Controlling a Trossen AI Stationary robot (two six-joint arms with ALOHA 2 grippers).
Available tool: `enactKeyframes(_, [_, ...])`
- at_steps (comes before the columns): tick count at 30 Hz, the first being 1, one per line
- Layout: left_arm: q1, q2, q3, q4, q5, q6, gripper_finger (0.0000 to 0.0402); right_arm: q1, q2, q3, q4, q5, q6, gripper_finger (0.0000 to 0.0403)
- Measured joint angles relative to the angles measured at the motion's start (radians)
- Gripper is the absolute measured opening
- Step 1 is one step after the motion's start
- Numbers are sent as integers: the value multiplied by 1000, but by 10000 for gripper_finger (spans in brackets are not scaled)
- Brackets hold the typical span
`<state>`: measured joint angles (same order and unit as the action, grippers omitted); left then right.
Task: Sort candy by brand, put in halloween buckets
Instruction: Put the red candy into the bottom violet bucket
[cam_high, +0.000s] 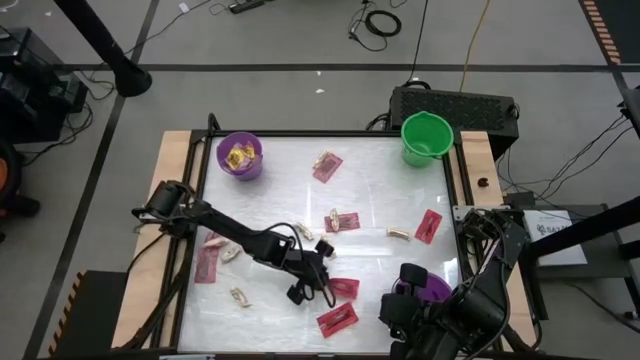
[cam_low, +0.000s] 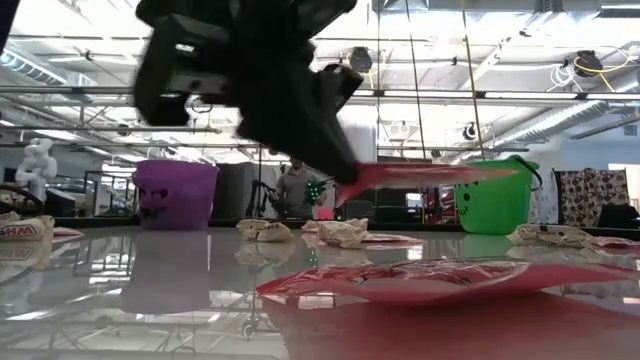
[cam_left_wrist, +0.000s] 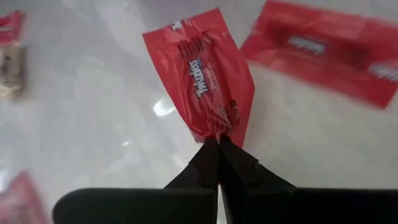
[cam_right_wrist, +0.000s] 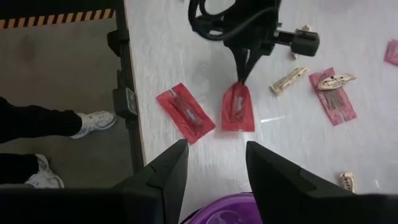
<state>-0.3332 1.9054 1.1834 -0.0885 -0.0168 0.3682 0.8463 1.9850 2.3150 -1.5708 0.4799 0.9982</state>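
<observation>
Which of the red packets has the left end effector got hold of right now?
The Twizzlers packet pinched by one end in the left end effector. In the low view it hangs lifted off the table; the other red packet beside it lies flat.

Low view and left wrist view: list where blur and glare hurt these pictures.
Low view: the left tool and arm are a dark, motion-smeared mass, backlit by bright ceiling lights; the glossy table mirrors the purple bucket and the near red packet, which is soft. Left wrist view: the held red packet is sharp, the packet behind blurred, and a bright glare spot sits on the table beside it.
</observation>
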Motion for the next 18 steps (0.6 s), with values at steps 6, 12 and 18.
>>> enactKeyframes(6, [35,-1,106,2,-77,112,4,-3,0,0,0,53,-53,155])
enactKeyframes(12, [59,-3,286,53,-74,179,4,-18,0,0,0,104,-77,155])
enactKeyframes(18, [56,0,376,121,-36,195,4,-43,0,0,0,105,-77,155])
